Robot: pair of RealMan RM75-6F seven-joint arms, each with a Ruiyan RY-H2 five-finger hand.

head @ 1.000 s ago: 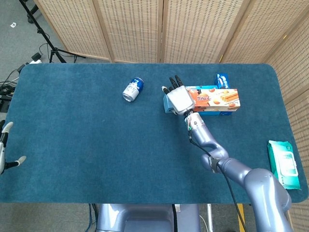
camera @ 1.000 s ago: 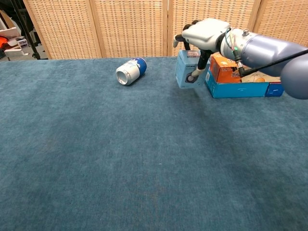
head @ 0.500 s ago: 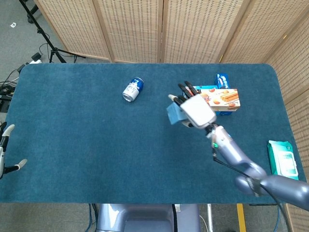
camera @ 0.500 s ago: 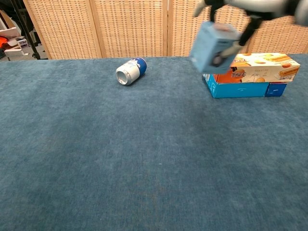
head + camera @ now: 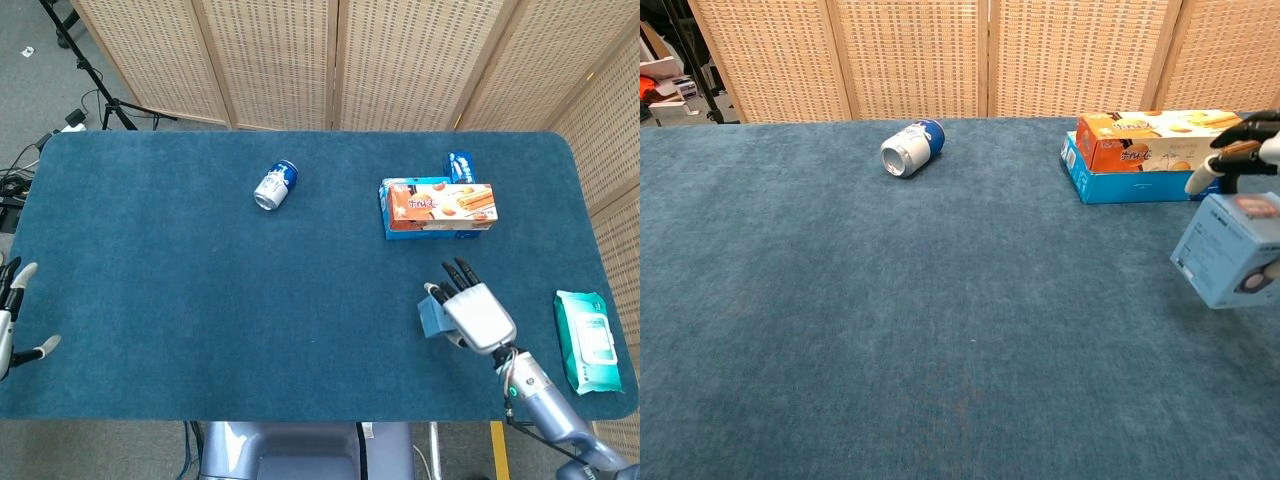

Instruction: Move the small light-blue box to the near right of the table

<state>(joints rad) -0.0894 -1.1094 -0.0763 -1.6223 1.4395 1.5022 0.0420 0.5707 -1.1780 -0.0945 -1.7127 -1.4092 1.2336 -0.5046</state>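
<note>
My right hand (image 5: 474,314) holds the small light-blue box (image 5: 433,317) above the near right part of the blue table (image 5: 180,290). In the chest view the light-blue box (image 5: 1227,248) hangs tilted at the right edge, with the right hand's dark fingers (image 5: 1243,132) over its top. Whether the box touches the cloth I cannot tell. My left hand (image 5: 14,318) stays at the table's near left edge, fingers spread, holding nothing.
An orange biscuit box (image 5: 441,201) lies on a blue box (image 5: 1130,184) at the far right. A small blue packet (image 5: 459,165) sits behind them. A blue-and-white can (image 5: 276,184) lies on its side at centre back. A green wipes pack (image 5: 585,338) rests at the right edge.
My right hand has carried the light-blue box from beside the orange biscuit box towards me and rightward, now over the near right area. The left hand barely moved.
</note>
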